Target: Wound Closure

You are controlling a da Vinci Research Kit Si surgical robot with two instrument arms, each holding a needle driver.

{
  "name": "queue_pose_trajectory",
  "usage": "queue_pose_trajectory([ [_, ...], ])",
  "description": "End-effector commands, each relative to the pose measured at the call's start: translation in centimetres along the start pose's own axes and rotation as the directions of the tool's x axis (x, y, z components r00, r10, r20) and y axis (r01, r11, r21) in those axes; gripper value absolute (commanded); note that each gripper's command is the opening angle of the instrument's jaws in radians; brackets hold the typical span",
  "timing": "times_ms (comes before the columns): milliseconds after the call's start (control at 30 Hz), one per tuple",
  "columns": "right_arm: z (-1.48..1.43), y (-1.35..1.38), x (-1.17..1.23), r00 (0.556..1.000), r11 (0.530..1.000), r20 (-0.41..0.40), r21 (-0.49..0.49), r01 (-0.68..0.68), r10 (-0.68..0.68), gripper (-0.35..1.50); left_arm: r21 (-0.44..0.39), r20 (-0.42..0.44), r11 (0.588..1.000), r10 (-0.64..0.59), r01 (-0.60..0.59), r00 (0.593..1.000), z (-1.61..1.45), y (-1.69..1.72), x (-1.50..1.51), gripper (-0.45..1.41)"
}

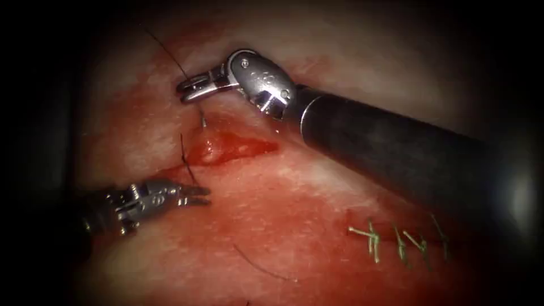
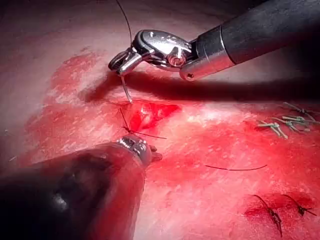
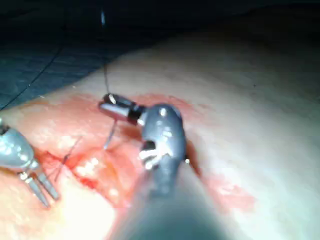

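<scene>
While the right tool [image 1: 190, 90] reaches in above the cut [image 1: 229, 148], the endoscope view shows its jaws pressed together on the needle [image 1: 202, 118] near one end, the rest of the curve running down into the tissue [image 1: 294, 192] at the cut's upper edge. Thread [image 1: 167, 54] trails up from those jaws. The left tool [image 1: 198, 195], jaws slightly spread and holding nothing, sits at the cut's left end beside a dark stitch [image 1: 186, 161]. Green stitches [image 1: 396, 241] lie toward the tissue's lower right.

From the left wrist, the needle [image 2: 126, 91] hangs from the right tool [image 2: 120, 62] into the cut [image 2: 150, 112].

From the right wrist, the left tool [image 3: 41, 187] is spread beside the stitch [image 3: 65, 157].
</scene>
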Motion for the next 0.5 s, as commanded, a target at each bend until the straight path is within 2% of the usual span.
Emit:
queue_pose_trajectory([
  [33, 0.08, 0.08, -0.03, 1.0, 1.0, -0.002, 0.002, 0.0, 0.0, -0.35, -0.002, -0.001, 1.0, 0.0, 0.0, 1.0, 0.08, -0.01, -0.01, -0.16],
  [200, 0.08, 0.08, -0.02, 0.999, 0.999, -0.007, -0.002, -0.048, 0.048, -0.35, -0.002, -0.001, 1.0, 0.0, 0.0, 1.0, 0.08, -0.01, -0.01, -0.16],
  [500, 0.06, 0.14, -0.01, 0.969, 0.969, -0.03, -0.027, -0.245, 0.245, -0.35, -0.003, -0.001, 1.0, 0.0, 0.0, 1.0, 0.08, -0.01, -0.01, -0.16],
])
